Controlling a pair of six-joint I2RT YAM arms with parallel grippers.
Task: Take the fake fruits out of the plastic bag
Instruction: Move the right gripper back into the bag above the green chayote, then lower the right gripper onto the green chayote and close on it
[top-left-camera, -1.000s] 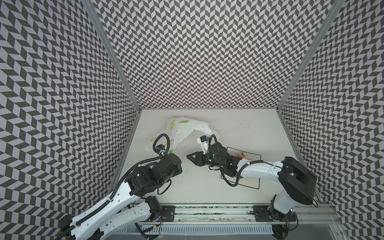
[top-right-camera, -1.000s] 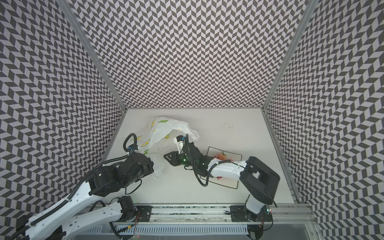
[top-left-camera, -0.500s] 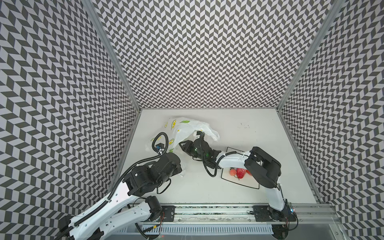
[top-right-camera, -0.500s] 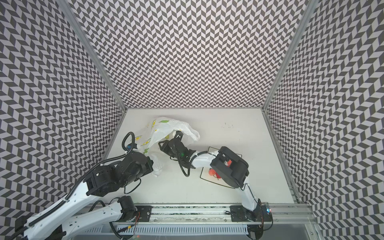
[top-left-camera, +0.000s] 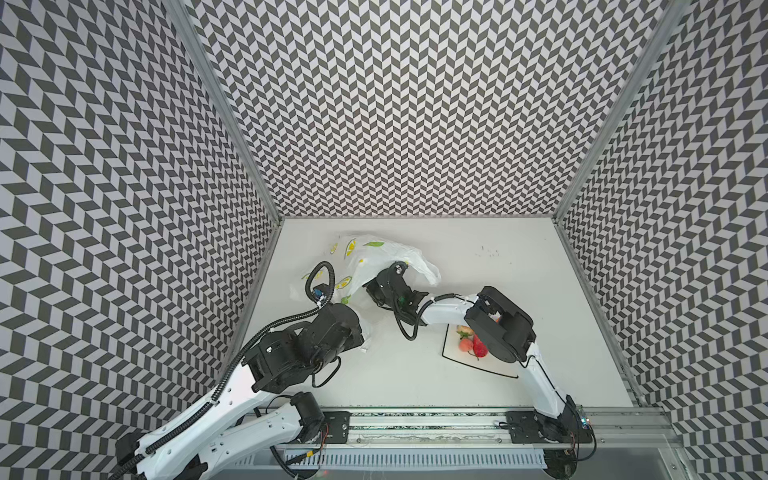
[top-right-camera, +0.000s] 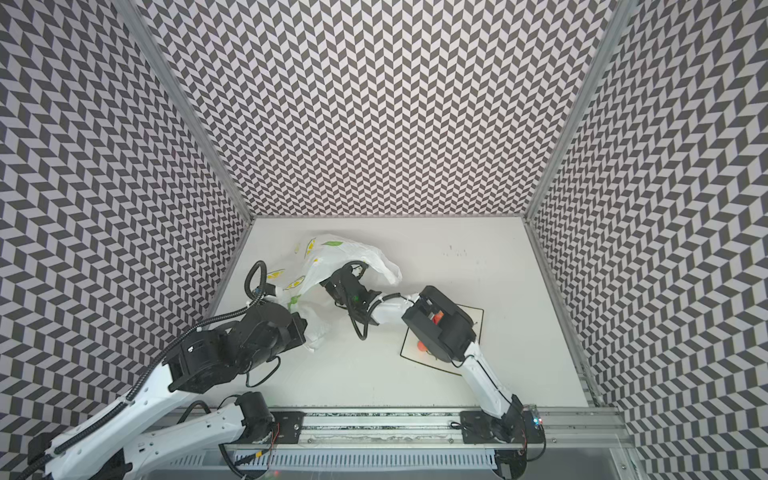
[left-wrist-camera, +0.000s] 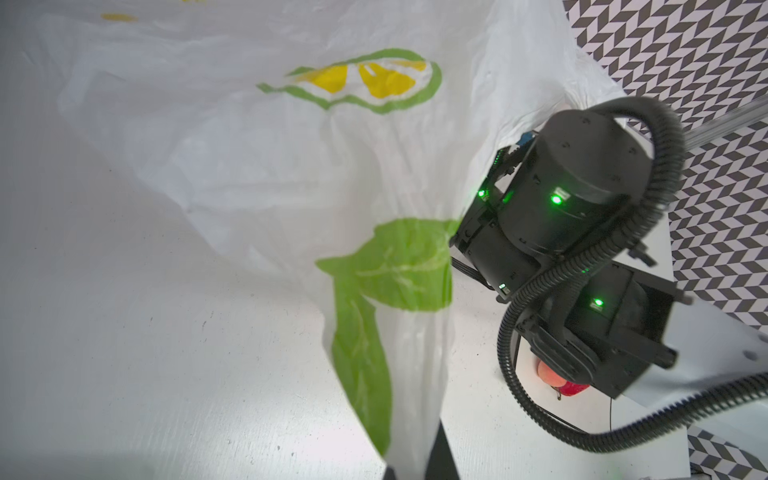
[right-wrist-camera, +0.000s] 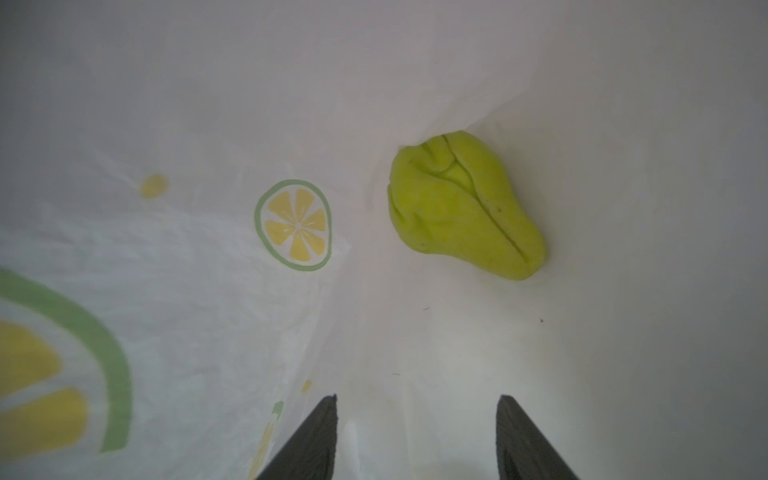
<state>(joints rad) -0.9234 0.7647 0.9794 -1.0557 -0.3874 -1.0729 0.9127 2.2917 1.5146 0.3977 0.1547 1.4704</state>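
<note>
Chevron-papered walls (top-left-camera: 374, 104) box in a white tabletop (top-left-camera: 415, 374) where, within the last second, my right gripper (right-wrist-camera: 415, 399) has dipped down into the plastic bag (top-left-camera: 374, 257). Its jaws are now parted and empty, aimed at the green fruit (right-wrist-camera: 461, 203), the only one I see inside. My left gripper (left-wrist-camera: 409, 473) stays pinched on the bag's film, while red and orange fruits (top-left-camera: 478, 347) already sit on the plate

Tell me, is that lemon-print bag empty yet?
Not empty. The right wrist view, looking inside the plastic bag, shows one lumpy green fruit lying there, ahead of the open right gripper.
</note>
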